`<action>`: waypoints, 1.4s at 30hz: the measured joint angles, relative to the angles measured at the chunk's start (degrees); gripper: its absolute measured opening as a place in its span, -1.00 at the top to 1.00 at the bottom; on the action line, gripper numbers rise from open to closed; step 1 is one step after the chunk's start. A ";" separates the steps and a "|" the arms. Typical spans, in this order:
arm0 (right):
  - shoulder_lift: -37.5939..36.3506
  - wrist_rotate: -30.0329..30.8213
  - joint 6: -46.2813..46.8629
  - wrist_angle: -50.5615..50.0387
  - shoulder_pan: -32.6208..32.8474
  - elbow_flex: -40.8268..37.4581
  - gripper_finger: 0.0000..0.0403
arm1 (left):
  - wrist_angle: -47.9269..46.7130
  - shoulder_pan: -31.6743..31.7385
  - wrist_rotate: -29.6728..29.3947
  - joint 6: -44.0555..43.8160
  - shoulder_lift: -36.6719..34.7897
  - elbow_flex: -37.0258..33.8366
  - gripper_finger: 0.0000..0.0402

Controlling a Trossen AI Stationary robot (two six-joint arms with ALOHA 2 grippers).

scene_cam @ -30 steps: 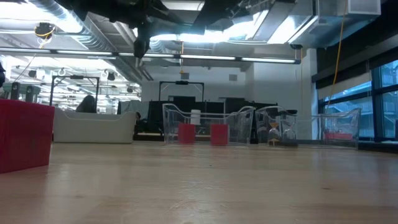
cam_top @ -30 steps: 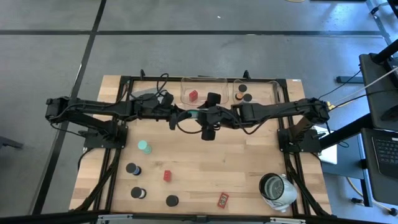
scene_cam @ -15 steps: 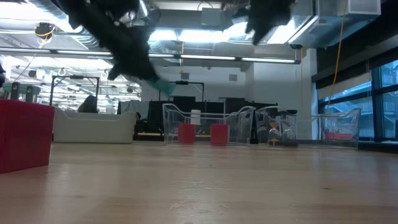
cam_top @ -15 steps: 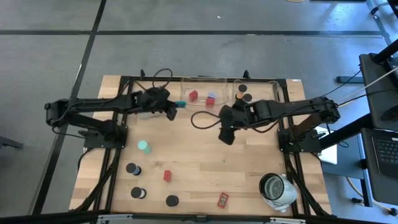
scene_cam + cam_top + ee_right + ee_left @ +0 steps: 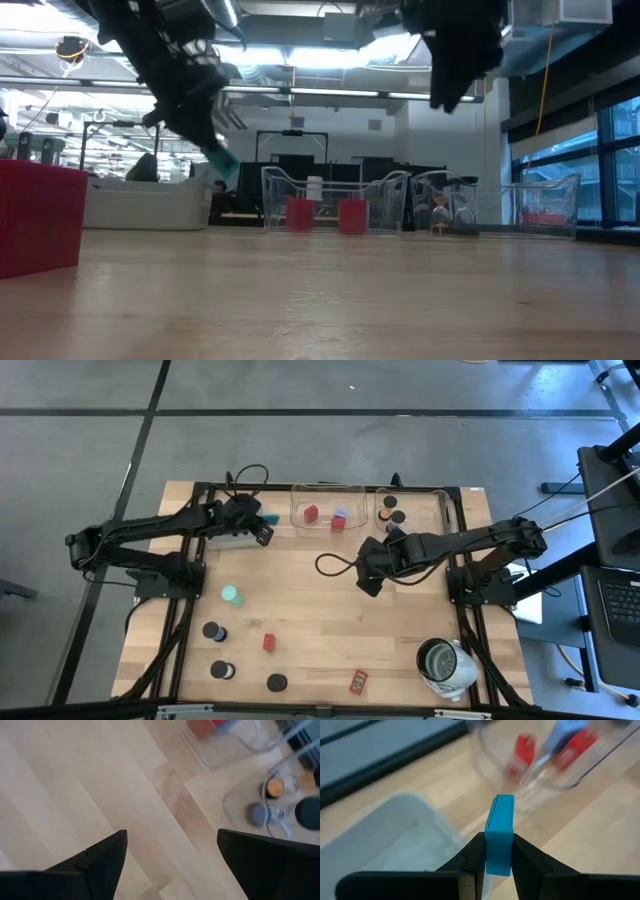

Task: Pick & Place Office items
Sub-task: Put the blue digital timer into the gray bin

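My left gripper (image 5: 266, 526) is shut on a teal rectangle (image 5: 499, 820) and hovers beside a grey tray (image 5: 232, 534), near a clear tray (image 5: 325, 508) with red blocks and a pale-blue cube. In the low view the rectangle (image 5: 222, 163) hangs well above the table. My right gripper (image 5: 368, 584) is open (image 5: 171, 837) above bare wood at mid-table, touching nothing. A green disc (image 5: 232, 596), three black caps (image 5: 213, 631), a red block (image 5: 269, 642) and a red piece (image 5: 358, 681) rest on the near half of the table. My left gripper pinches the teal rectangle between its two fingers (image 5: 476, 851), one on each broad face, near one end (image 5: 498, 854). The other end sticks out past the fingertips. The fingers slant down from above. The rectangle is lifted clear of the table.
A second clear tray (image 5: 428, 510) with dark and orange caps stands at the far edge, right of the first. A silvery-white round container (image 5: 445, 663) sits at the near right corner. Bare wood lies in the middle of the table.
The two grippers stood together at mid-table and have parted. My left gripper has carried the teal rectangle toward the table's left and far side, over by the grey tray. My right gripper has drawn away toward the right edge and a little nearer.
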 joint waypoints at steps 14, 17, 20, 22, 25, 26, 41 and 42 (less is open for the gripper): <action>0.02 -4.19 5.64 3.45 3.12 -3.85 -0.54 | -21.94 1.97 -10.21 -5.47 -13.26 -2.51 0.66; 0.02 -4.14 5.64 4.67 4.50 -3.85 -0.54 | -21.44 1.95 -8.84 -8.53 -13.23 -6.47 0.66; 0.02 -4.12 6.04 5.39 5.80 -3.84 -0.54 | -19.64 1.96 -8.94 -10.34 -12.56 -10.15 0.66; 0.02 -4.14 6.85 5.70 6.62 -3.83 -0.54 | -18.28 1.97 -8.92 -10.98 -12.38 -11.56 0.66; 0.02 -4.14 7.78 6.28 7.73 -3.83 -0.54 | -18.27 1.95 -8.85 -11.47 -12.37 -12.28 0.66; 0.02 -4.13 8.40 6.42 8.09 -3.83 -0.54 | -18.30 1.95 -8.82 -11.47 -12.38 -12.31 0.66; 0.02 -4.38 8.45 8.84 10.88 -3.83 -0.54 | -18.23 1.97 -11.45 -8.48 -12.38 -12.31 0.36; 0.02 -4.38 8.11 8.84 10.88 -3.83 -0.54 | -18.23 1.97 -11.45 -8.46 -12.38 -12.31 0.34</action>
